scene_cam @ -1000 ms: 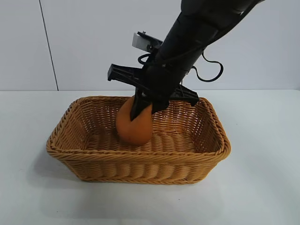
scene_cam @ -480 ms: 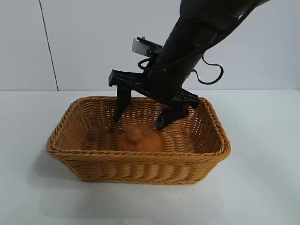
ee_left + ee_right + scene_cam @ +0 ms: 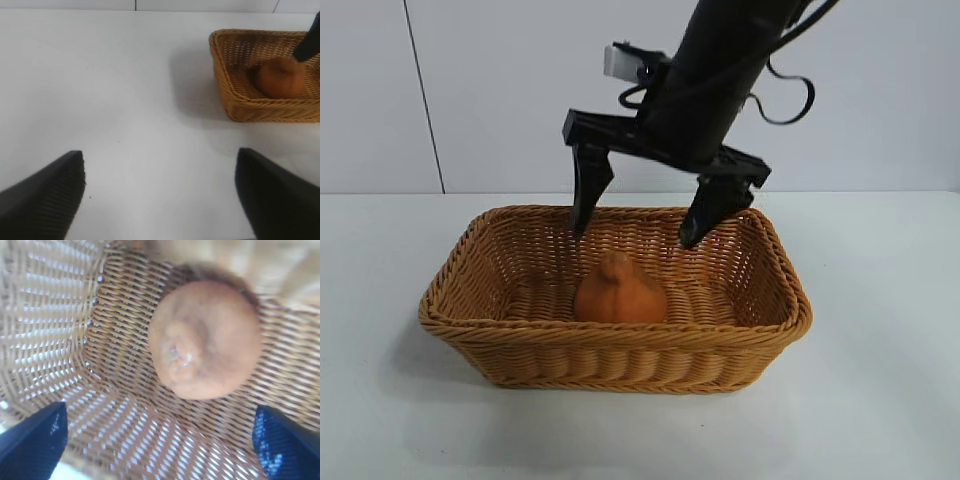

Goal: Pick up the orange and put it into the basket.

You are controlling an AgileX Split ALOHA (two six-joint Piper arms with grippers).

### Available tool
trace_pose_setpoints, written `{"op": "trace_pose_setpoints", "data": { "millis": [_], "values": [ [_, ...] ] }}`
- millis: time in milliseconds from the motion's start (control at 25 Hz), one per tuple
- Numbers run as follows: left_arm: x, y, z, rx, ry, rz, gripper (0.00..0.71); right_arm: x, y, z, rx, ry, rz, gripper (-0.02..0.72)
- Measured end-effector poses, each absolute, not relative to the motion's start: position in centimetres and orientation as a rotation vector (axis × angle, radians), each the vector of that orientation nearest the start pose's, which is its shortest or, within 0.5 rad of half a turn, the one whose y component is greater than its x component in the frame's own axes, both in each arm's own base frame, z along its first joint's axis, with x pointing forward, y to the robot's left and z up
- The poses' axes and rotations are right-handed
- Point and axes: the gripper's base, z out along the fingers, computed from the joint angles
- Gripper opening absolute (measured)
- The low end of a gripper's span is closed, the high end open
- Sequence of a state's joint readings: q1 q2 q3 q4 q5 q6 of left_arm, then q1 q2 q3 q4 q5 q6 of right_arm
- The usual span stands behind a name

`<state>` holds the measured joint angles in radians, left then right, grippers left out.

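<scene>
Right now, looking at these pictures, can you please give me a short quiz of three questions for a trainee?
1. True or false: the orange rests on the floor of the basket.
2. How do the right gripper's jaws stand? A) shut on the orange B) open, above the orange C) open, outside the basket
3. Fill in: the left gripper is open above the bare ____, away from the basket.

Key: 1 true; 2 B; 3 table.
</scene>
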<state>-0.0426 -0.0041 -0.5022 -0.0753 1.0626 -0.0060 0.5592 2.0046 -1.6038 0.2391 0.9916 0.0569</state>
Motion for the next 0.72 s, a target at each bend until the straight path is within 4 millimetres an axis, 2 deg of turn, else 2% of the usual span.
{"op": "trace_pose_setpoints", "data": {
  "millis": [200,400,600,640,720],
  "values": [
    [-0.6,-0.6,27.8,0.041,2.039,-0.12,0.584,37.1,21.6,27.5,-0.59,2.819,0.174,0.694],
    [-0.6,-0.6,27.8,0.041,2.039,-0.12,0.584,39.6,17.1,28.5,-0.424,2.807,0.1,0.694],
    [-0.6,-0.6,27.8,0.041,2.038,-0.119,0.584,41.9,9.8,28.5,-0.233,2.823,-0.01,0.694],
    [-0.6,-0.6,27.8,0.041,2.038,-0.119,0.584,42.6,6.2,28.5,-0.124,2.828,-0.045,0.694],
    [-0.6,-0.6,27.8,0.041,2.038,-0.119,0.584,43.0,2.3,28.5,0.003,2.832,-0.066,0.694]
  ]
}}
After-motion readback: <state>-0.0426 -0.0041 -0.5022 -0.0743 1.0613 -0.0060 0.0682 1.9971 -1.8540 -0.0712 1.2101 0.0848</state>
